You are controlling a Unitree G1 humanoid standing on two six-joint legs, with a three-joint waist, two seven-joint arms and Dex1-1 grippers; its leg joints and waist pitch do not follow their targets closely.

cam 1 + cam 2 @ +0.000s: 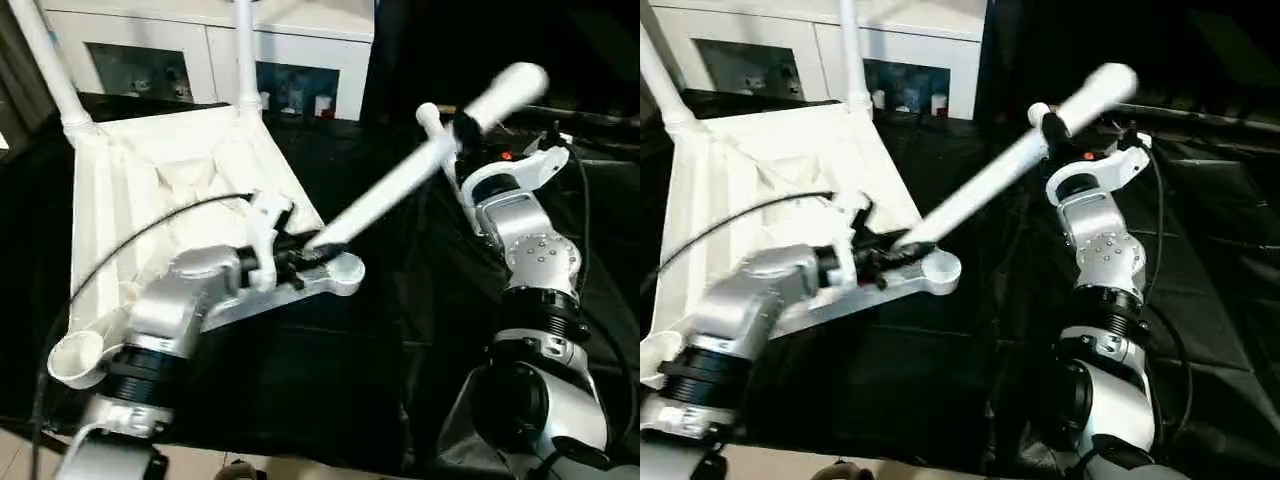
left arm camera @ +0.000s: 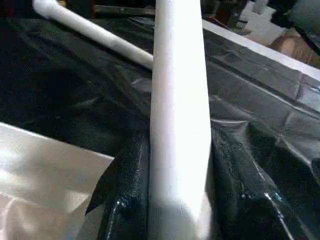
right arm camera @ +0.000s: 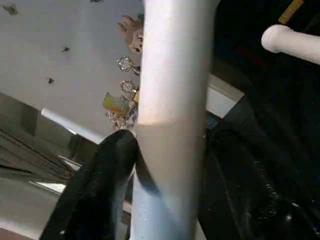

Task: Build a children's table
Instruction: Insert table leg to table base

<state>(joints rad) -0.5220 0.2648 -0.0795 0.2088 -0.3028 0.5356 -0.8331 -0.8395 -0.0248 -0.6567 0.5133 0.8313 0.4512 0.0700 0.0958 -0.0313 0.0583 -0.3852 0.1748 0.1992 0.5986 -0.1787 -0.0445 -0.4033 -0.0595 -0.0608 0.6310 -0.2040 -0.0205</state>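
**Both tools on a slanted leg above the upturned tabletop**

The children's table lies in pieces on a black-covered bench (image 1: 400,330). Its white tabletop (image 1: 130,200) rests upside down, ribbed underside facing up, with round sockets at the corners. Two legs already stand upright in the far corners: one at the far left (image 1: 50,70) and one at the far right (image 1: 243,60). The near-right corner socket (image 1: 345,272) and the near-left socket (image 1: 75,357) are open.

A third leg (image 1: 400,180) slants across the scene, its lower end close above the near-right socket and its upper end raised toward the right. Whether its tip touches the socket cannot be told. The left tool (image 1: 305,252) has its black fingers (image 2: 125,190) closed around the lower part of this leg, pressing on both sides. The right tool (image 1: 462,128) holds the same leg near its upper end, with fingers (image 3: 95,190) on either side of the tube.

A fourth leg (image 2: 95,32) lies on the black cover beyond the slanted one. A black cable (image 1: 130,240) arcs over the tabletop to the left arm. Behind the bench stands a white cabinet (image 1: 200,50) with glass doors.
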